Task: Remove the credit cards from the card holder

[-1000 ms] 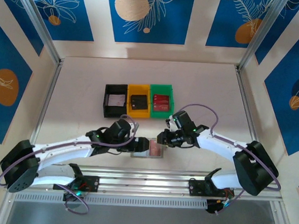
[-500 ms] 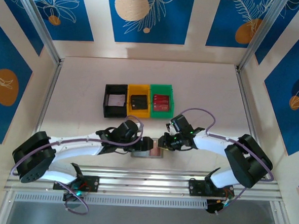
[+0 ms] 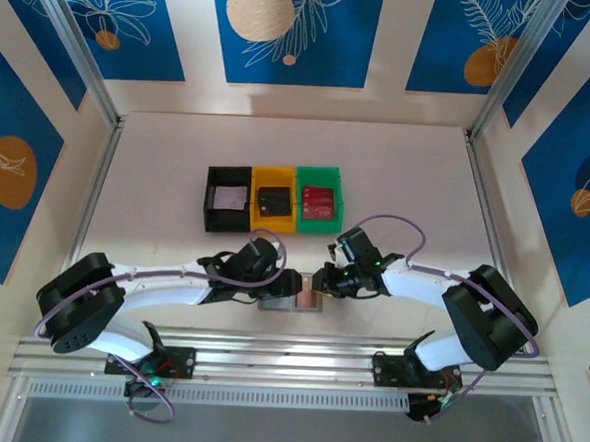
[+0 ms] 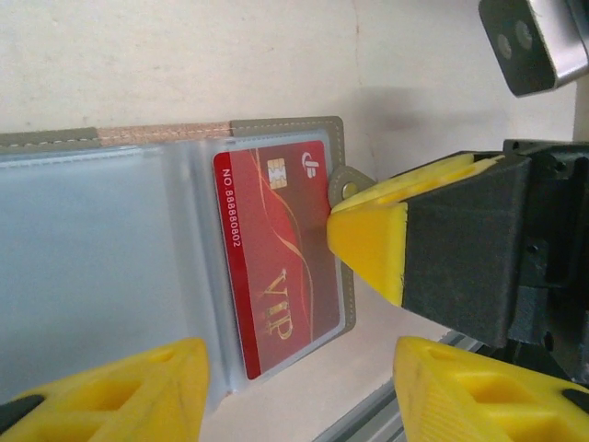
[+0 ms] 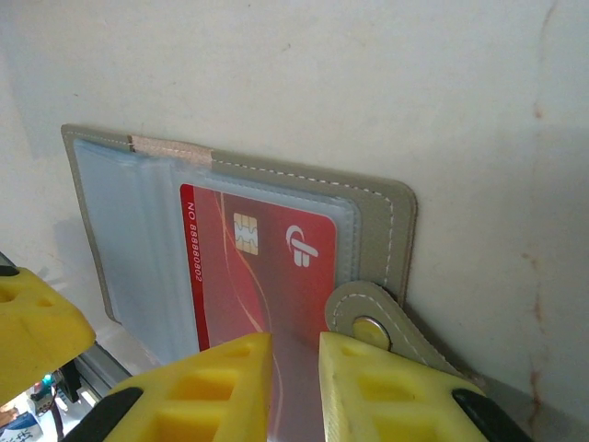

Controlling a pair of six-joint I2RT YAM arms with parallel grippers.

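The left gripper (image 4: pixel 299 373) stands spread wide. Its two yellow fingers sit low on either side of the card holder's (image 4: pixel 101 267) right-hand panel, so the bottom end of the red card (image 4: pixel 276 267) lies in the gap between them. Neither finger seems to grip it yet, which looks like lining up for a pinch on the card's end. The holder lies open and flat on the table (image 4: pixel 184 55), just ahead of those fingers. Past the right finger, the right gripper (image 5: pixel 294 364) has its jaws pressed almost together, tips at the holder's outer edge beside the snap tab (image 5: pixel 368 318). This is probably to steady the holder while the card slides out. Whether it pinches that edge or only presses on it, I cannot tell.
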